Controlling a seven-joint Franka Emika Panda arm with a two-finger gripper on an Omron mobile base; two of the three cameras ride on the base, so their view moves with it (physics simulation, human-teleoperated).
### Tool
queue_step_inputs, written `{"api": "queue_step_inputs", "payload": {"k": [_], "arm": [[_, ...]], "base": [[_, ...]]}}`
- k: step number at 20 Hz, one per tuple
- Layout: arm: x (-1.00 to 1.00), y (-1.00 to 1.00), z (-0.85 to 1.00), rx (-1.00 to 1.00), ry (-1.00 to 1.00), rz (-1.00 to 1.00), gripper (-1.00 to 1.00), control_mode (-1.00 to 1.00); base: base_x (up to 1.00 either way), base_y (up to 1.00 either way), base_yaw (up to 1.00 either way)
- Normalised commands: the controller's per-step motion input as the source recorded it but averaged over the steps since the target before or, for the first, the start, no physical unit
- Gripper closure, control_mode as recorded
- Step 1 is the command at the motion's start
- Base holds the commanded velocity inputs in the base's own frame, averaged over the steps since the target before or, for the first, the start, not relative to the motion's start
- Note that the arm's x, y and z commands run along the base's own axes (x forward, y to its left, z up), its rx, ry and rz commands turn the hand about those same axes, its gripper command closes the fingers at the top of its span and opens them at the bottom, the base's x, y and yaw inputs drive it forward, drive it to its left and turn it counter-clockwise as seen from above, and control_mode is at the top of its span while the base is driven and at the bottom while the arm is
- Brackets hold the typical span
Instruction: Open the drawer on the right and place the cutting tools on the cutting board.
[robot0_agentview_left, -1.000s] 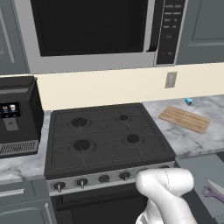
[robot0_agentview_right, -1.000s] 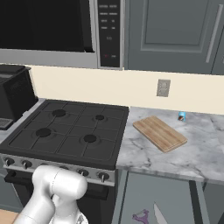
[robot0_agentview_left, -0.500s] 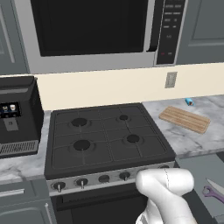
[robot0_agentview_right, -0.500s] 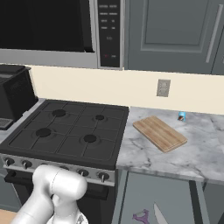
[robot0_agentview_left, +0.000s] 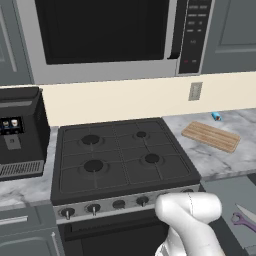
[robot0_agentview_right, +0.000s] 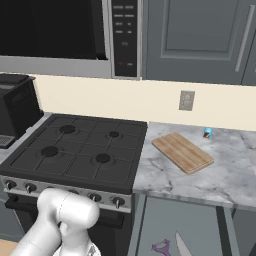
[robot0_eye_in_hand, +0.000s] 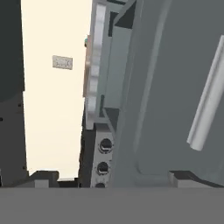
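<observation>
drawer open, tools lying inside, board on the counter

nothing has moved since the earlier pictures: arm, stove and counter all sit where they were.

the wide shallow grey drawer (robot0_agentview_right: 200, 220) to the right of the stove is pulled out under the marble counter (robot0_agentview_right: 220, 175). inside it lie the cutting tools: a thin knife with a pale silvery blade (robot0_agentview_right: 182, 244) and, just beside it, a small purple-handled tool (robot0_agentview_right: 161, 247). from the left base view the same drawer (robot0_agentview_left: 230, 195) shows at the right edge, with the purple tool (robot0_agentview_left: 243, 220) and the pale blade (robot0_agentview_left: 246, 212) near each other.

the flat light-brown wooden cutting board (robot0_agentview_right: 182, 152) lies on the counter, well apart from the drawer's tools. a small blue object (robot0_agentview_right: 207, 133) stands near the board's far corner, by the wall. the board (robot0_agentview_left: 210, 136) also shows right of the black stove (robot0_agentview_left: 120, 160).

the white robot arm (robot0_agentview_left: 192, 225) is bent low in front of the stove knobs. in the hand view the gripper (robot0_eye_in_hand: 111, 177) is close to a panelled grey drawer front (robot0_eye_in_hand: 175, 87) with a long silver bar handle (robot0_eye_in_hand: 208, 107). the two dark fingertips (robot0_eye_in_hand: 43, 177) stand wide apart, with nothing between them.
</observation>
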Motion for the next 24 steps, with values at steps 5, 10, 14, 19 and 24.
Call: {"api": "queue_step_inputs", "payload": {"k": [5,10,14,19,24], "arm": [[0.08,0.00,0.97,0.00,0.15,-0.04,-1.00,-1.00],[0.36,0.00,0.82,0.00,0.31,-0.01,-1.00,-1.00],[0.44,-0.01,0.45,0.01,0.28,0.00,-1.00,-1.00],[0.41,-0.01,0.09,0.01,0.28,0.00,-1.00,-1.00],[0.60,0.00,0.04,0.01,0.36,0.00,-1.00,-1.00]], "base": [[0.00,0.00,0.00],[0.00,0.00,0.00],[0.00,0.00,0.00],[0.00,0.00,0.00],[0.00,0.00,0.00]]}}
